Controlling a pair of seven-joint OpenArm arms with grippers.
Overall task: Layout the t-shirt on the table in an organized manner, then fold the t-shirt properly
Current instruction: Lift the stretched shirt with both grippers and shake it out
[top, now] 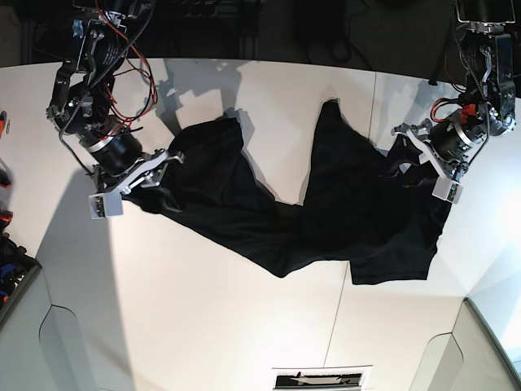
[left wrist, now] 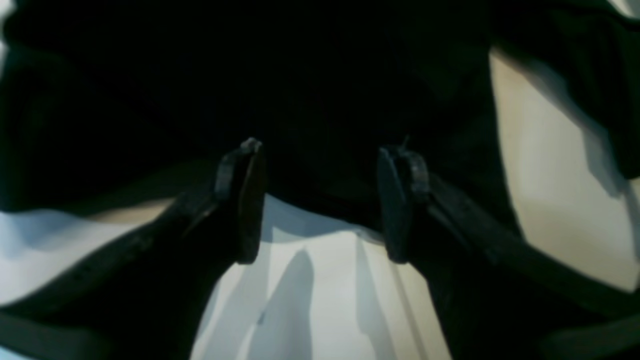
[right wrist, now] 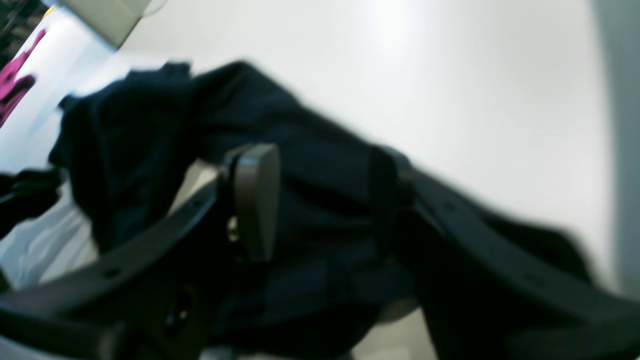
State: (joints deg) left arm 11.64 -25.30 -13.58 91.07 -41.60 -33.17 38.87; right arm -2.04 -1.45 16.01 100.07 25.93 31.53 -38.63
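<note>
The black t-shirt (top: 326, 212) lies rumpled and stretched in a wide V across the white table (top: 203, 309). My right gripper (top: 165, 160) is at the shirt's end on the base view's left. In the blurred right wrist view its jaws (right wrist: 320, 200) stand apart, with the dark cloth (right wrist: 320, 165) loose in the gap. My left gripper (top: 403, 159) is at the shirt's other end. In the left wrist view it (left wrist: 322, 200) is open, and the edge of the cloth (left wrist: 320, 125) lies just past the fingertips without being pinched.
A thin dark seam (top: 334, 326) runs across the table from back to front. A printed sheet (top: 317, 379) lies at the front edge. Grey panels (top: 49, 350) flank both front corners. Small coloured items (top: 4, 216) sit off the left edge.
</note>
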